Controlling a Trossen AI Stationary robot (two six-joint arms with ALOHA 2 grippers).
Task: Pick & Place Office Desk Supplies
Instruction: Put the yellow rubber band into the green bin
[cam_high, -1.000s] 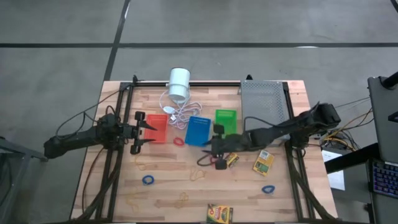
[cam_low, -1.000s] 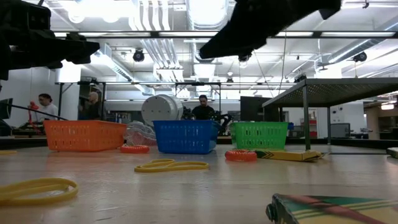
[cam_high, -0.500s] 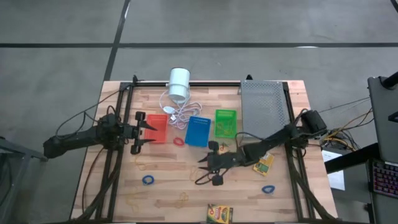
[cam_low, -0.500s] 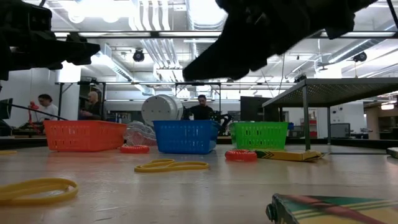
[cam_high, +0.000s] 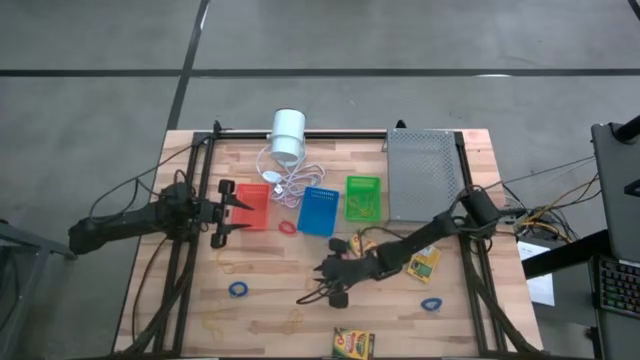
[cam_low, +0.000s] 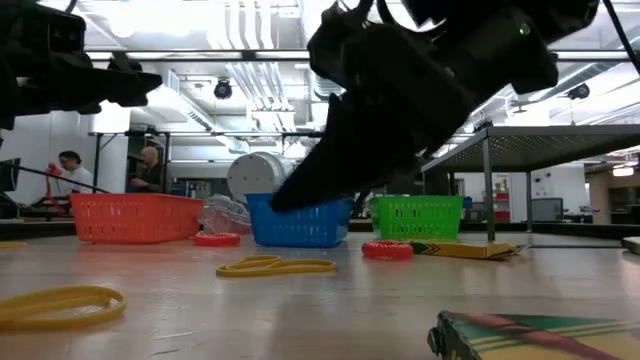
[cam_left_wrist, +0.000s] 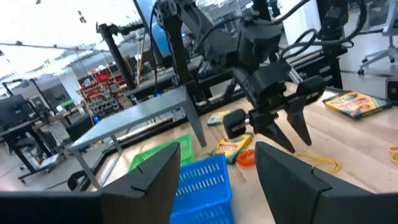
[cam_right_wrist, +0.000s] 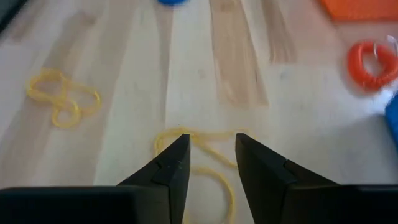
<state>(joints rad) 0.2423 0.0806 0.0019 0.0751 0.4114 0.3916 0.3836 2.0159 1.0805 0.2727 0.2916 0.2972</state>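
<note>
Red (cam_high: 254, 206), blue (cam_high: 319, 211) and green (cam_high: 362, 198) baskets stand in a row at mid-table. My right gripper (cam_high: 312, 283) is open, slanting down over a tan rubber band (cam_right_wrist: 208, 163). Its fingertips (cam_right_wrist: 177, 149) straddle the band's far loop. In the low view the gripper (cam_low: 288, 198) is clear of the band (cam_low: 276, 266). Crayon boxes lie near the right arm (cam_high: 424, 263) and at the near edge (cam_high: 352, 343). My left gripper (cam_high: 239, 215) waits open and level at the red basket's left side.
A grey perforated tray (cam_high: 425, 175) stands at the back right, and a white cylinder with a cord (cam_high: 288, 135) at the back. A red band (cam_high: 287, 228), blue bands (cam_high: 238, 289) (cam_high: 431, 303) and more tan bands (cam_high: 292, 320) (cam_high: 228, 265) lie on the wood.
My right gripper has come down and moved toward the table's near left, from beside the green basket to just over the tan rubber band, rolling a little as it went. The band and the other supplies have stayed where they were.
</note>
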